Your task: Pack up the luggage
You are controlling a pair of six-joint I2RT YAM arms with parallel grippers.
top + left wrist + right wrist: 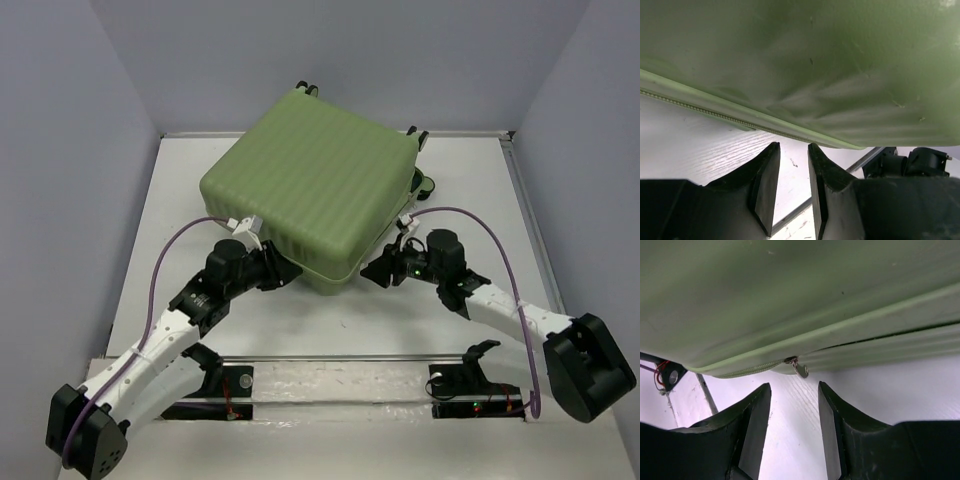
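— Nearest the lens in each wrist view are the black jaws, out of focus and cut off by the bottom edge. How do they stand?

— The left jaws are a narrow slit apart, with nothing between them but white tabletop (700, 155). The right jaws are wider apart and also grip nothing.

— And the luggage (315, 185)?

— It is shut and lies flat with its broad ribbed face up. It is turned at an angle, mid-tabletop toward the far edge, with one corner pointing at the near edge. The lid hides whatever is inside.

— Where are the arms?

— The left arm (160, 340) reaches to the shell's near-left side and the right arm (500, 300) to its near-right side, one on each side of that corner. From above the tips are dark against shadow, so I cannot tell whether they touch the shell.

— Do the wrist views help?

— Somewhat. Both sets of jaws are held well above the tabletop, just short of the shell's lower rim. In the left view the green shell fills the top of the picture, blurred, with a line of zip teeth (715, 114) along the rim. In the right view a small metal zip pull (800, 369) hangs from the seam, just beyond the gap between the jaws. A dark line runs along the seam to its right, and I cannot tell whether the zip is undone there.

— Wheels?

— Only black bits of the wheels (415, 133) show past the far and right sides. The rest is hidden by the shell.
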